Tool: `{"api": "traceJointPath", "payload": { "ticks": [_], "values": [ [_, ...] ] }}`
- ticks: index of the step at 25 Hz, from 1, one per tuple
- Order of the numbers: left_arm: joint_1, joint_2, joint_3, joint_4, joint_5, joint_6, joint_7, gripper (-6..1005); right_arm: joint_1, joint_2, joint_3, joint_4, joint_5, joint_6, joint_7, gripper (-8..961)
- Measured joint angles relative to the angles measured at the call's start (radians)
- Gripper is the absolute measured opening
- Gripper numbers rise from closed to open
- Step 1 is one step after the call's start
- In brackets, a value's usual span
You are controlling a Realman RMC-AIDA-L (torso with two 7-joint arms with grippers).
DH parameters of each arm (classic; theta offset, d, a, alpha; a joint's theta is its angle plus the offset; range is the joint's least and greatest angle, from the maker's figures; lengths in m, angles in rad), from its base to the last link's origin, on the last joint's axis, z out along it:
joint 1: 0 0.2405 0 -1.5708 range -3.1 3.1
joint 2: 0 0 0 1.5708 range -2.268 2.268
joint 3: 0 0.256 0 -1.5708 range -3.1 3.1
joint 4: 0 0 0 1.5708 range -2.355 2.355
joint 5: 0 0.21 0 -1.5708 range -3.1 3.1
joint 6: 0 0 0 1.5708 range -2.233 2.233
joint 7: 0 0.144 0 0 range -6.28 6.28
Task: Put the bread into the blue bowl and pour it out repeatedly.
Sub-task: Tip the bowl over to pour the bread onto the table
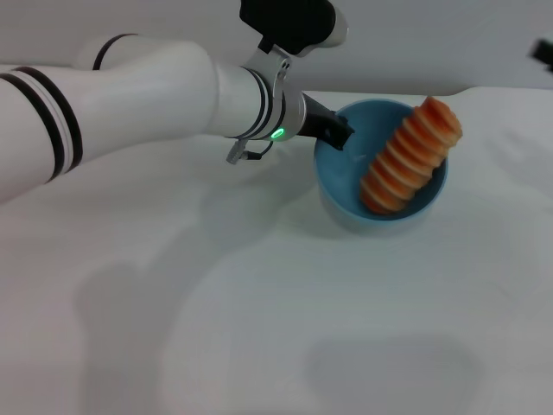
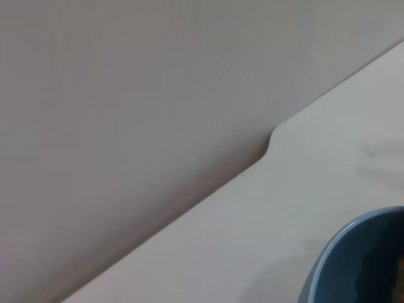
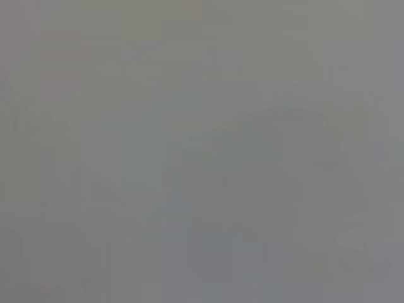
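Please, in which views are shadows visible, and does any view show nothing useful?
Head view: soft shadows lie on the table beneath the left arm and beside the bowl. Left wrist view: only a faint shadow near the bowl. Right wrist view: a uniform grey blank, showing nothing.

1. The blue bowl sits on the bench, toward its far right.
2. The bread leans inside the bowl, its upper end over the far-right rim.
3. The left gripper meets the bowl's left rim.

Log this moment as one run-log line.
left gripper: at bowl rim | bread: in bowl, leaning over far rim | right arm: only gripper tip in view
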State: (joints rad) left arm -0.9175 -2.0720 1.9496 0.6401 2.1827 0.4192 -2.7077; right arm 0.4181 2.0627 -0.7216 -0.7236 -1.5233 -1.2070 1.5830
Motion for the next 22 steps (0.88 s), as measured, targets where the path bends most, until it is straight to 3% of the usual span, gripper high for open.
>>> {"api": "traceJointPath", "payload": {
  "ticks": [3, 11, 16, 18, 22],
  "values": [
    [-0.005, 0.002, 0.0, -0.002, 0.001, -0.012, 0.004, -1, -0.056, -0.005, 0.127, 0.007, 0.006, 0.017, -0.053, 509],
    [-0.035, 0.002, 0.005, 0.007, 0.014, -0.053, 0.046, -1, -0.167, 0.008, 0.23, 0.099, 0.002, 0.063, -0.315, 509],
    [-0.069, 0.001, 0.006, 0.012, 0.014, -0.073, 0.125, -1, -0.178, 0.009, 0.323, 0.259, 0.009, 0.118, -0.566, 508],
    [-0.088, 0.0, 0.02, 0.025, 0.014, -0.097, 0.177, -1, -0.171, 0.01, 0.407, 0.341, 0.034, 0.133, -0.712, 508],
    [-0.105, 0.0, 0.052, 0.033, 0.015, -0.139, 0.226, -1, -0.172, 0.01, 0.449, 0.388, 0.084, 0.13, -0.77, 508]
  ]
}}
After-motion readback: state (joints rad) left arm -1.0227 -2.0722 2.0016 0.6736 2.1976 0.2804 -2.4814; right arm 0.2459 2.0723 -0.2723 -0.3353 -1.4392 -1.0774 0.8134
